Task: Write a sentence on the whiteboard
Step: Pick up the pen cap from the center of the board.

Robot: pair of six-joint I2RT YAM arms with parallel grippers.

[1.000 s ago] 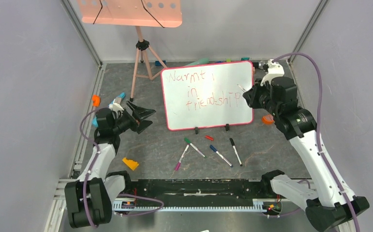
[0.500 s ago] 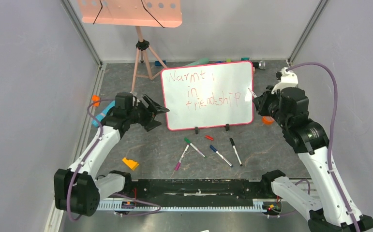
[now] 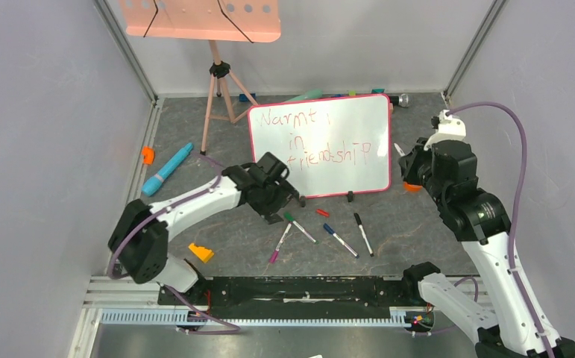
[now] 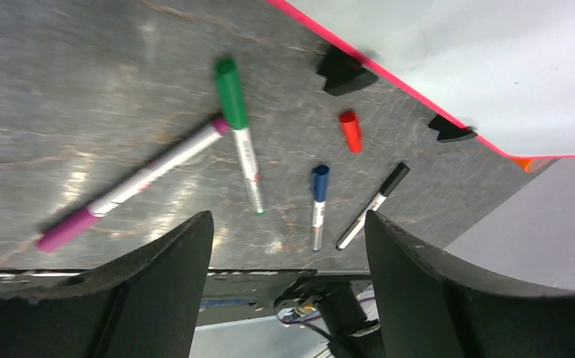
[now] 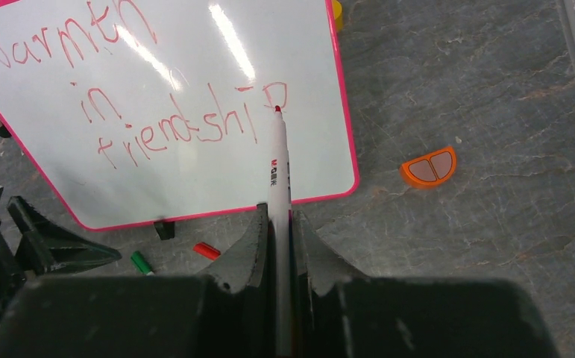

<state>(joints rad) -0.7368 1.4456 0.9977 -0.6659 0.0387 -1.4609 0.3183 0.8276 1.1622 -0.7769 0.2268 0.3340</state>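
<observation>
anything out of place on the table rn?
Only clutter. Green marker, purple marker, blue marker and black marker lie loose at mixed angles before the whiteboard; a red cap sits alone among them, while the right gripper holds an uncapped red marker. Nothing spilled or broken.

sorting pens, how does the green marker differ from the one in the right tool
The green marker lies on the table; the red marker is clamped in the right tool. The green marker is capped; the red marker's tip is bare, aimed at the whiteboard. Both have white barrels.
</observation>
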